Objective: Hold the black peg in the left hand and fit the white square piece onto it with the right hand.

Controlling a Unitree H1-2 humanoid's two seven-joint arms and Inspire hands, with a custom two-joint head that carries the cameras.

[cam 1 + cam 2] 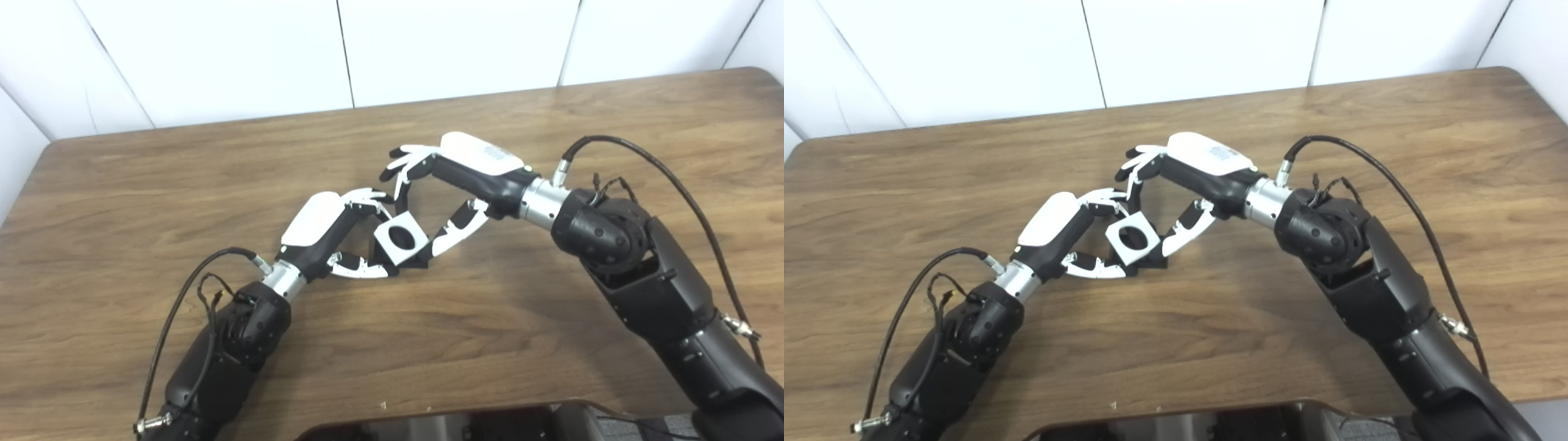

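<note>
The left hand (334,236) reaches in from the lower left over the wooden table (153,202), its white back turned up and its fingers (367,197) curled toward the middle, with the thumb stretched low along the table toward the same spot. Between those fingers and the thumb sits the white square piece (401,239), tilted so that its face with a round dark hole looks up toward the cameras; the left hand is closed around it or around what lies under it, and which of the two cannot be told. Just below and behind the piece a dark base shows, touching the table, which seems to be the black peg (422,262), mostly hidden by the white piece that sits over it. To the right, the right hand (456,184) comes in from the lower right, its white back also turned up. Its upper fingers arch above the piece and one reaches down to its top edge, while its thumb (456,229) slants down to the piece's right side, so this hand pinches the white square piece.
</note>
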